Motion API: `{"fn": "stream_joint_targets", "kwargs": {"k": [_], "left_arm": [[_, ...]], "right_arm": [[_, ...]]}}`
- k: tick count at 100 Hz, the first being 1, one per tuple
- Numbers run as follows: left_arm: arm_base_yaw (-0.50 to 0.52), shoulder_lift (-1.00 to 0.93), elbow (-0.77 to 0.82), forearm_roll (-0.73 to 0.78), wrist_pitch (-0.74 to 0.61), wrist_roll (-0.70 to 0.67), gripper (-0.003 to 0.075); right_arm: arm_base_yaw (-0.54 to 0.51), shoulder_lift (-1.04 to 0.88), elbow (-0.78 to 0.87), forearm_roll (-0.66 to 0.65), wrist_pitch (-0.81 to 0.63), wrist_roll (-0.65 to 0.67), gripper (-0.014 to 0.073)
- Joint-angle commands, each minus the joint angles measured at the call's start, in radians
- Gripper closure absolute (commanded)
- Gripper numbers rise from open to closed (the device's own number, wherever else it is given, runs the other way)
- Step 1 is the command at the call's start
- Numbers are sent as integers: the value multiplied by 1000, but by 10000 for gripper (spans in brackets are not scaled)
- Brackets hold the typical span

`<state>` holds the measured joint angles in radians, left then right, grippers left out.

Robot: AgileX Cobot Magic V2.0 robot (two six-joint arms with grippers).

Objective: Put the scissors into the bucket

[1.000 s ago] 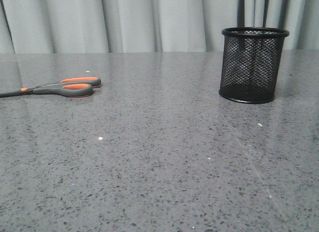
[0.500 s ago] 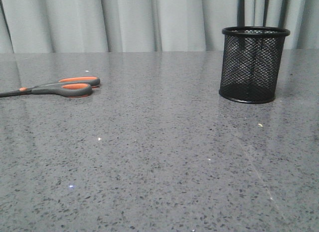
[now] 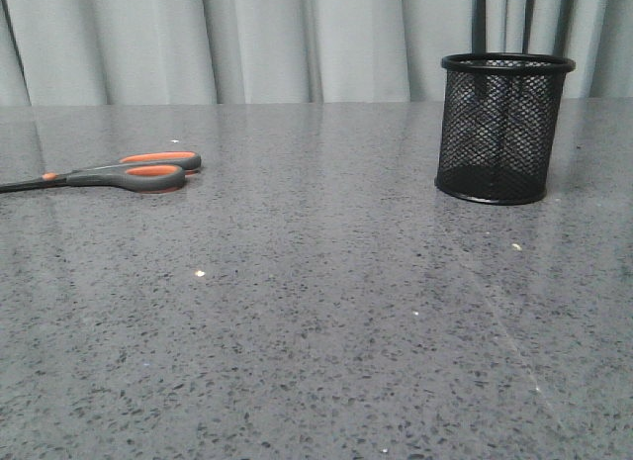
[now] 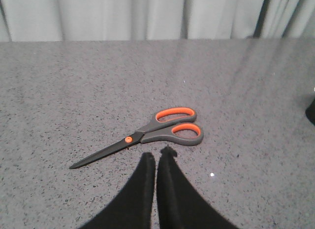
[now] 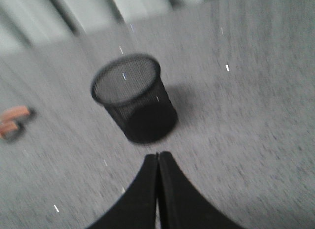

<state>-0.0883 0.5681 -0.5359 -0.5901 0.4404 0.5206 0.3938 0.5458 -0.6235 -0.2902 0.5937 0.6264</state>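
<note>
The scissors (image 3: 124,173), grey handles lined in orange, lie flat at the table's far left, blades pointing left. In the left wrist view the scissors (image 4: 162,133) lie just beyond my left gripper (image 4: 156,154), which is shut and empty, above the table. The bucket (image 3: 504,127), a black wire-mesh cup, stands upright at the far right. In the blurred right wrist view the bucket (image 5: 134,98) stands just beyond my right gripper (image 5: 158,155), which is shut and empty. The scissors' orange handles (image 5: 12,121) show at that view's edge. Neither gripper shows in the front view.
The grey speckled table (image 3: 326,312) stretches between scissors and bucket. Pale curtains (image 3: 247,40) hang behind the table's far edge. Small white specks (image 3: 200,274) lie on the surface.
The scissors and bucket have stayed in place in the front view.
</note>
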Motion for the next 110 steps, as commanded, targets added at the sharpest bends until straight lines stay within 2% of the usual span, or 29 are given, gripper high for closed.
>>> {"fn": "stream_joint_targets", "kwargs": {"k": [1, 6, 13, 32, 39, 46, 53, 61, 72, 77, 82, 110], "left_arm": [[-7, 95, -113, -13, 28, 79, 736], [-7, 131, -159, -15, 55, 116, 724], [-7, 184, -226, -15, 102, 189, 671], [-56, 326, -392, 25, 193, 503, 412], [-81, 387, -444, 78, 193, 588, 369], [-103, 449, -497, 164, 195, 611, 368], [-127, 510, -548, 262, 200, 611, 367], [-151, 584, -608, 330, 211, 611, 368], [-162, 687, -689, 291, 240, 606, 368], [-162, 736, -729, 274, 270, 606, 369], [-162, 784, -762, 272, 310, 606, 370], [-162, 995, -931, 314, 503, 653, 369]], "right_arm": [[54, 67, -100, -47, 111, -44, 649], [68, 85, -127, -48, 147, -46, 649], [75, 88, -143, -48, 155, -46, 649], [75, 83, -177, -43, 153, -82, 648], [75, 83, -186, -43, 153, -117, 646], [75, 83, -195, -43, 151, -132, 621], [75, 83, -198, -43, 147, -132, 552], [75, 83, -198, -43, 132, -134, 405], [75, 87, -198, -43, 106, -134, 188], [75, 87, -198, -43, 95, -134, 131], [75, 87, -198, -43, 93, -136, 110], [75, 87, -198, -43, 92, -136, 116]]}}
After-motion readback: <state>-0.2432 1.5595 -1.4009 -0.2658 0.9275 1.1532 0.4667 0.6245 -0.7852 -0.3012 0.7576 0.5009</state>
